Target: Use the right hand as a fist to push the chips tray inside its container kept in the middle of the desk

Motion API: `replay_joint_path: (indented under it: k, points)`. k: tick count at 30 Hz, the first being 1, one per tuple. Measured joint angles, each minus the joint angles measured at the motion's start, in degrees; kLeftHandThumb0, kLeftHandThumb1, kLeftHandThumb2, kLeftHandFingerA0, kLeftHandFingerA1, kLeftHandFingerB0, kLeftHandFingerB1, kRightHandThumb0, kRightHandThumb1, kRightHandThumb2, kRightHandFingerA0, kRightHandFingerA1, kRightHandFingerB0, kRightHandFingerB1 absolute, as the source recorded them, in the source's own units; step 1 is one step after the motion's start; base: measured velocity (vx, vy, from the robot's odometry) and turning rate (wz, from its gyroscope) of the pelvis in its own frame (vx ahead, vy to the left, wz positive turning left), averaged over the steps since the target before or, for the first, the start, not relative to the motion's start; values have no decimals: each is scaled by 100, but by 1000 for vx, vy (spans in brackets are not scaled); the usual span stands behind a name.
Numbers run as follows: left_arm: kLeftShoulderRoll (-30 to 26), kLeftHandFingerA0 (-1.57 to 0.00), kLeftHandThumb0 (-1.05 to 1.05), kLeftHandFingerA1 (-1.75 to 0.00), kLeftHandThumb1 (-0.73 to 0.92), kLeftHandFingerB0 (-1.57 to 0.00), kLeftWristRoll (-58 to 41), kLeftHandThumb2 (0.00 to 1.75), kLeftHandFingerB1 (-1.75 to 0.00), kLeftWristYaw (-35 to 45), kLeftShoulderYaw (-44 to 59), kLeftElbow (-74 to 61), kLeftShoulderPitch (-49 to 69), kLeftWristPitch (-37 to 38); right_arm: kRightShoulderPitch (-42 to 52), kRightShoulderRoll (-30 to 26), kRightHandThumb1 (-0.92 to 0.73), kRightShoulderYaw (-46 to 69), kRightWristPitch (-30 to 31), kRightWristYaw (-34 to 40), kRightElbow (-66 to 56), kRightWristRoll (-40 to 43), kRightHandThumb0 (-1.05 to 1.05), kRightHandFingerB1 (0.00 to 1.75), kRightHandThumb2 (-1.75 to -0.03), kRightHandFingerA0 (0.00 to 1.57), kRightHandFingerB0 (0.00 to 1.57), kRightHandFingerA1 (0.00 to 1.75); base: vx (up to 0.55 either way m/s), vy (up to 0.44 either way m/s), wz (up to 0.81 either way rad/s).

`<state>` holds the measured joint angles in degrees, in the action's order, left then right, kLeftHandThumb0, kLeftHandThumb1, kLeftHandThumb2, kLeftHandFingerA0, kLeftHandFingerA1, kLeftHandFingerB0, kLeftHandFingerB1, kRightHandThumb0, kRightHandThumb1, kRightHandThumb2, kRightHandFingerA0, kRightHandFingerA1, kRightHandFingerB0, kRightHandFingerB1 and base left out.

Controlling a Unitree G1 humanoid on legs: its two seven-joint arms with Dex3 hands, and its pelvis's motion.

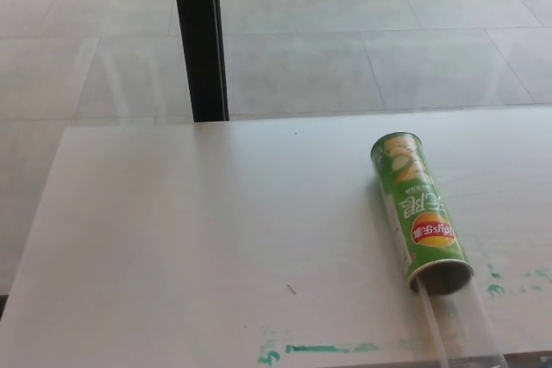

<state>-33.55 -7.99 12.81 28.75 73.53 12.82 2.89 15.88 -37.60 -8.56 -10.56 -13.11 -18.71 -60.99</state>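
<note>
Where the white desk (198,239) fills the lower two thirds of the frame, its far edge runs level across the middle and its left edge slants down toward the lower left corner. The whole left and centre of the top lie bare, save a tiny dark fleck near the lower middle and some green paint smears (319,349) along the near edge. More green marks (496,289) sit at the lower right.

The green chips container (421,211) lies on its side in the right half of the frame, closed end pointing to the far edge, open mouth toward the lower right. Out of that mouth sticks the clear chips tray (461,329), reaching down to the near edge of the desk at the bottom of the frame.

Beyond the desk, pale floor tiles (371,32) spread across the upper frame, and a black post (200,36) stands in the upper left.

Neither of the robot's hands shows anywhere here, so I cannot tell whether their fingers are apart or together, nor how the arms are posed.
</note>
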Motion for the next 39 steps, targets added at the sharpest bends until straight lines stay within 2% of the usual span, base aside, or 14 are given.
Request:
replay_joint_path:
  k: [5, 6, 13, 14, 16, 17, 19, 21, 22, 27, 28, 29, 30, 39]
  points:
    - [-17, -56, -75, -105, 65, 0, -21, 141, -69, 0, 13, 41, 17, 45, -64, 38, -92, -115, 120, 59, 59, -284, -78, 43, -70, 84, 51, 134, 0, 0, 0]
    - [-19, -55, -105, -132, 92, -27, -25, 98, -100, 0, 17, 41, 22, 46, -67, 47, -92, -123, 135, 63, 61, -309, -78, 42, -69, 84, 51, 137, 0, 0, 0]
    - [-20, -43, -105, -133, 90, -24, -33, 99, -104, 0, -4, 39, 77, 96, -121, 100, -91, -111, 226, 121, 81, -415, -74, 43, -67, 86, 50, 139, 0, 0, 0]
    - [-20, -53, -105, -107, 70, -31, -33, 134, -86, 1, -16, 42, 87, 109, -164, 108, -90, -95, 228, 137, 104, -404, -74, 43, -67, 86, 50, 139, 0, 0, 0]
    - [-20, -45, -105, -139, 90, -22, -47, 102, -106, 10, 7, 44, 88, 110, -246, 123, -75, -54, 231, 145, 132, -371, -72, 54, -114, 88, 40, 118, 0, 0, 0]
    - [-20, -41, -105, -138, 90, -20, -61, 102, -107, 16, 20, 44, 89, 110, -284, 130, -90, -24, 241, 144, 133, -357, -74, 44, -67, 85, 53, 138, 0, 0, 0]
    - [-20, -51, -105, -125, 92, -27, -83, 100, -98, 22, 45, 44, 91, 111, -318, 136, -89, 25, 256, 145, 133, -328, -74, 45, -70, 86, 53, 144, 0, 0, 0]
    - [-20, -45, -71, -98, 63, -2, -95, 139, -70, 19, 32, 44, 91, 111, -326, 137, -77, 64, 265, 151, 132, -282, -75, 59, -115, 98, 49, 127, 0, 0, 0]
    - [-20, -41, -105, -133, 90, -21, -95, 102, -103, 18, 6, 43, 93, 112, -329, 137, -87, 78, 266, 155, 131, -261, -75, 46, -71, 87, 53, 148, 0, 0, 0]
    - [-20, -48, -105, -104, 71, -30, -130, 136, -85, 19, -9, 43, 99, 111, -331, 141, -87, 148, 273, 158, 92, -159, -74, 44, -70, 87, 53, 143, 0, 0, 0]
    - [-20, -66, -105, -117, 72, -29, -130, 138, -82, 20, -24, 45, 99, 112, -334, 145, -72, 152, 276, 161, 73, -150, -70, 59, -112, 97, 48, 124, 0, 0, 0]
    - [-20, -62, -105, -117, 71, -28, -137, 137, -82, 22, -25, 48, 98, 113, -336, 151, -85, 152, 276, 164, 73, -146, -74, 46, -70, 86, 53, 148, 0, 0, 0]
    - [-20, -47, -105, -141, 89, -22, -149, 104, -110, 26, -11, 48, 95, 112, -338, 156, -87, 152, 277, 164, 73, -143, -74, 46, -71, 84, 54, 150, 0, 0, 0]
    - [-28, -47, -105, -120, 92, -27, -178, 103, -95, 44, -73, 6, 90, 113, -485, 237, -87, 36, 310, 168, 323, -153, -72, 45, -68, 86, 55, 139, 0, 0, 0]
